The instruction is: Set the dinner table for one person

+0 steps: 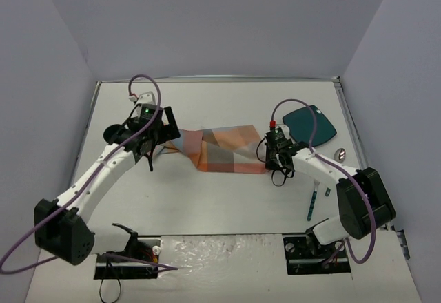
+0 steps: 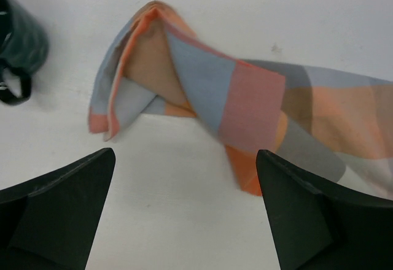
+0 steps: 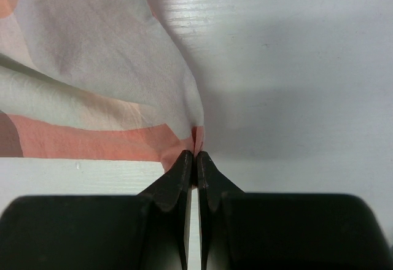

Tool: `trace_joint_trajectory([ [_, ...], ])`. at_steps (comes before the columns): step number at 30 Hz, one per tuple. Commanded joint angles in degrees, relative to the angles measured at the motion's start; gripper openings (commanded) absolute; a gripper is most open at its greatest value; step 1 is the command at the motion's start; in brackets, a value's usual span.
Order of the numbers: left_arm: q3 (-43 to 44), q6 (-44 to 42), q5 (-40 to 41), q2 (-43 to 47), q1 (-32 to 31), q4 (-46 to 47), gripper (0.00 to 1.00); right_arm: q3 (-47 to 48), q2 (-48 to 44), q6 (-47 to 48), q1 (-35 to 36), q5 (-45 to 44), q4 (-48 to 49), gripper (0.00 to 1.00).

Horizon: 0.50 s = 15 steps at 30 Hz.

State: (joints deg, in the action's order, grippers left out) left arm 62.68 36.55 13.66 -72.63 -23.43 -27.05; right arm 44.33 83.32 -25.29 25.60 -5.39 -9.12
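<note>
Your right gripper (image 3: 196,159) pinches the placemat (image 3: 92,67) corner; left gripper (image 2: 184,154) hangs wide over its folded end. Pulling may drag the fold along.

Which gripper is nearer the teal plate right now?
Right. The right gripper is shut on the placemat's corner, just near-left of the plate. The left gripper hangs open by the placemat's opposite end, much farther away.
</note>
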Motion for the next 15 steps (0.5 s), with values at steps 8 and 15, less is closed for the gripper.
trace_joint_trajectory([
  [8, 31.34, -2.53, 13.19, -32.19, -12.82, -9.59, 0.97, -0.43, 0.75, 0.46, 0.59, 1.08, 2.92, 0.0],
  [15, 45.55, -4.37, 18.62, -46.21, -15.8, -18.18, 0.93, -0.93, 0.9, 0.41, 0.75, 1.53, 3.47, 0.0],
])
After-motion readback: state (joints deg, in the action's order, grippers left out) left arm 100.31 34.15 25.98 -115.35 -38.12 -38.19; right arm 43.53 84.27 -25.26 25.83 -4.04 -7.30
